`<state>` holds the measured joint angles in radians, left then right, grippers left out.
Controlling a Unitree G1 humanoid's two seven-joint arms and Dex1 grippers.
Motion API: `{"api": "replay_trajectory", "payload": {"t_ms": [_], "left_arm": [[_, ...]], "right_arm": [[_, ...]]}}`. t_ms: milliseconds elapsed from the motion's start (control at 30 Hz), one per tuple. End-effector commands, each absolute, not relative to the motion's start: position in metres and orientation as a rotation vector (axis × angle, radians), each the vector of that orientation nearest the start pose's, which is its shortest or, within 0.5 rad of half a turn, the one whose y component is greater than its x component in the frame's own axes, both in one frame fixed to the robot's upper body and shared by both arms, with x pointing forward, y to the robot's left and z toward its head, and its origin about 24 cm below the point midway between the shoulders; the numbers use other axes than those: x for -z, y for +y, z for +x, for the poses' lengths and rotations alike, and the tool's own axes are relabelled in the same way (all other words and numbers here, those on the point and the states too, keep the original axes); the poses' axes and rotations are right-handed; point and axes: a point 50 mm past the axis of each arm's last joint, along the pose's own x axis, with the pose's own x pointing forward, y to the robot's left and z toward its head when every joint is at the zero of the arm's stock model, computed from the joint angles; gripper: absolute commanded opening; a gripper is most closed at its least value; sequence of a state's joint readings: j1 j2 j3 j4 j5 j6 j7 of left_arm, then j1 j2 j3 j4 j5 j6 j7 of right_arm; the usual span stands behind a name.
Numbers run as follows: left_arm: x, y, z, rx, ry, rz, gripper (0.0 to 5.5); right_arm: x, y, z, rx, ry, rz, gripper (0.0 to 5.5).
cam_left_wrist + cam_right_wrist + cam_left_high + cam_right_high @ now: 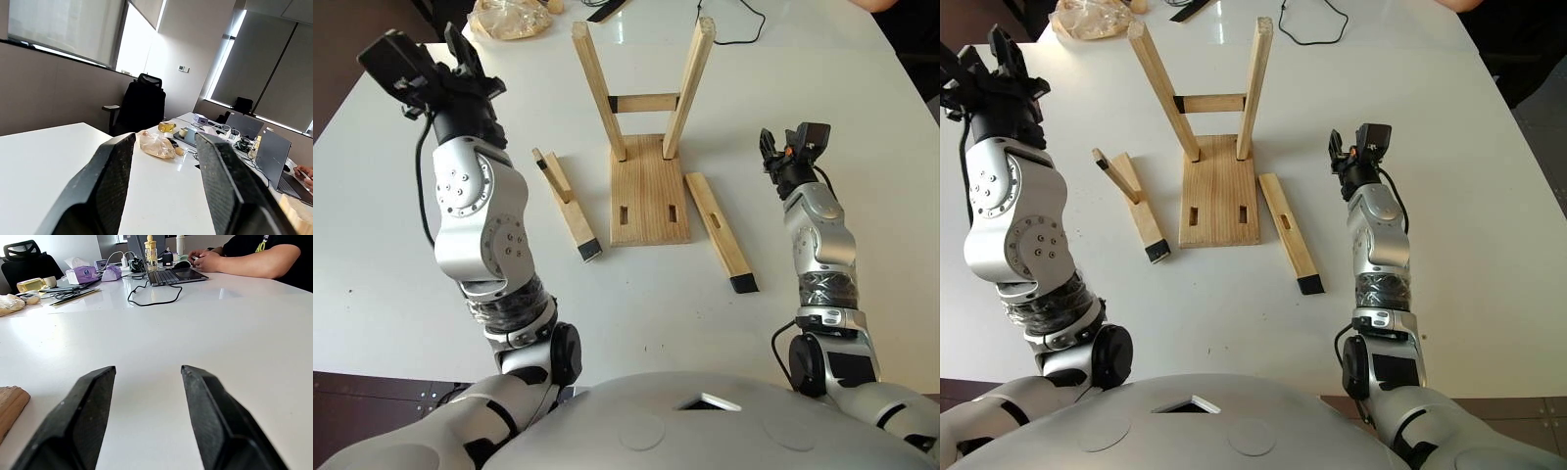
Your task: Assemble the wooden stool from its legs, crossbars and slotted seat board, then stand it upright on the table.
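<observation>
The slotted seat board [649,196] lies flat mid-table. Two wooden legs [597,88] stand in its far slots, joined by a crossbar [646,102]; two near slots are bare. A loose leg [720,232] with a black end lies just right of the board. Another leg with a short crossbar attached [566,203] lies to the board's left. My left gripper [475,61] is raised over the table's far left, open and holding nothing. My right gripper [779,143] hovers low to the right of the board, open and holding nothing.
A crumpled plastic bag [514,18] and a black cable [736,24] lie at the table's far edge. In the right wrist view a laptop [171,275], tissues and bottles sit farther off. White tabletop [391,255] stretches on both sides.
</observation>
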<state>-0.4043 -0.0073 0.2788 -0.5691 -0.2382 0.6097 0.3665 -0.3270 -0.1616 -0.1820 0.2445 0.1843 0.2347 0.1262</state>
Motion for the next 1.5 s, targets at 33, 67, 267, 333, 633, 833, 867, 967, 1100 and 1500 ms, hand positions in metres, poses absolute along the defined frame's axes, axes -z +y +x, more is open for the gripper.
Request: {"api": "replay_trajectory", "payload": {"t_ms": [33,67,267,333,633,833,867,967,1100,1500], "left_arm": [[-0.184,0.174,0.279,-0.266,-0.174,-0.322,2.26],[-0.175,0.17,0.281,-0.241,-0.12,-0.318,2.26],[-0.129,0.165,0.282,-0.251,0.111,-0.341,2.26],[-0.118,0.166,0.281,-0.256,0.156,-0.352,2.26],[-0.168,0.179,0.276,-0.304,-0.151,-0.331,2.26],[-0.173,0.182,0.281,-0.302,-0.169,-0.321,2.26],[-0.166,0.18,0.281,-0.291,-0.129,-0.328,2.26],[-0.142,0.172,0.28,-0.278,0.012,-0.369,2.26],[-0.108,0.166,0.274,-0.283,0.211,-0.394,2.26],[-0.146,0.207,0.246,-0.451,-0.063,-0.131,2.26]], "right_arm": [[-0.058,-0.196,0.314,-0.012,0.133,0.094,2.46],[-0.058,-0.197,0.314,-0.011,0.133,0.096,2.46],[-0.057,-0.199,0.314,-0.001,0.133,0.095,2.46],[-0.056,-0.201,0.314,0.005,0.133,0.096,2.46],[-0.053,-0.197,0.312,0.008,0.138,0.105,2.46],[-0.05,-0.194,0.312,-0.002,0.149,0.104,2.46],[-0.05,-0.194,0.311,-0.003,0.149,0.104,2.46],[-0.049,-0.195,0.311,-0.001,0.152,0.102,2.46],[-0.049,-0.198,0.311,0.006,0.155,0.096,2.46],[-0.046,-0.204,0.306,0.015,0.164,0.088,2.46]]}}
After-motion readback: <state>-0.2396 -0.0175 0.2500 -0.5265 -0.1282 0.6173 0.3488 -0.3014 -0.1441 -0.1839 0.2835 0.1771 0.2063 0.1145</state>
